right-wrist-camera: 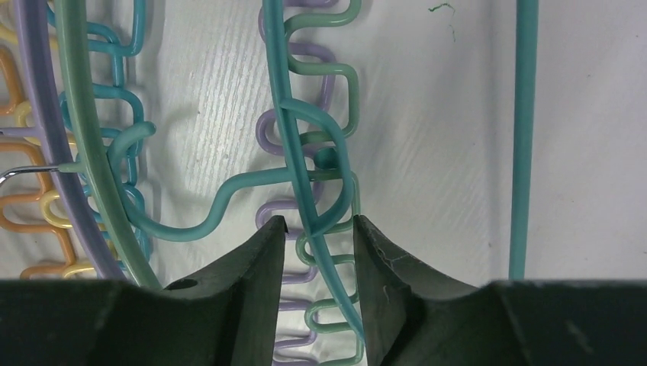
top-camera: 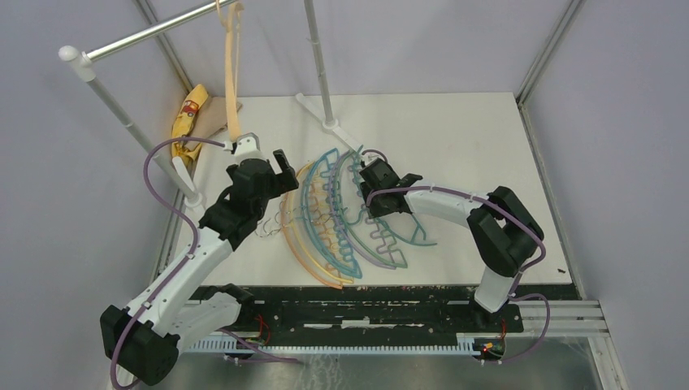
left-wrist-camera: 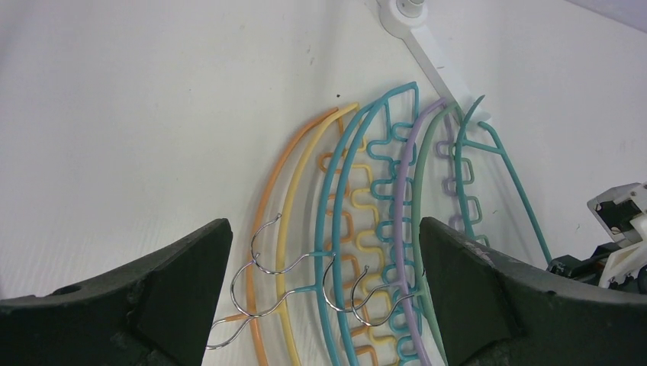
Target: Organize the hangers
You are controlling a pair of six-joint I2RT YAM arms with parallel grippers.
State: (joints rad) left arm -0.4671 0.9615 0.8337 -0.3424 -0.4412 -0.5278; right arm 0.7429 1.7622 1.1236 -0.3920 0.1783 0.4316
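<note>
The hangers [top-camera: 337, 219] lie fanned in 1 pile just in front of the rack foot [top-camera: 325, 120]. The right gripper [right-wrist-camera: 318, 223], narrowly parted, straddles the teal hanger [right-wrist-camera: 305, 179]: pickup under way, and next it must pinch shut. The left gripper [left-wrist-camera: 324, 229] hovers wide open.

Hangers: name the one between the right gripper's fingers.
The dark teal hanger lying topmost: its curved bar runs between the right gripper's fingers; the others lie beneath or aside.

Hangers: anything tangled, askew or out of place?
Yes. The hangers lie in one overlapping heap on the table. Teal, green and purple bars look interlocked at the right gripper. A yellow cloth sits crumpled by the left rear corner.
</note>
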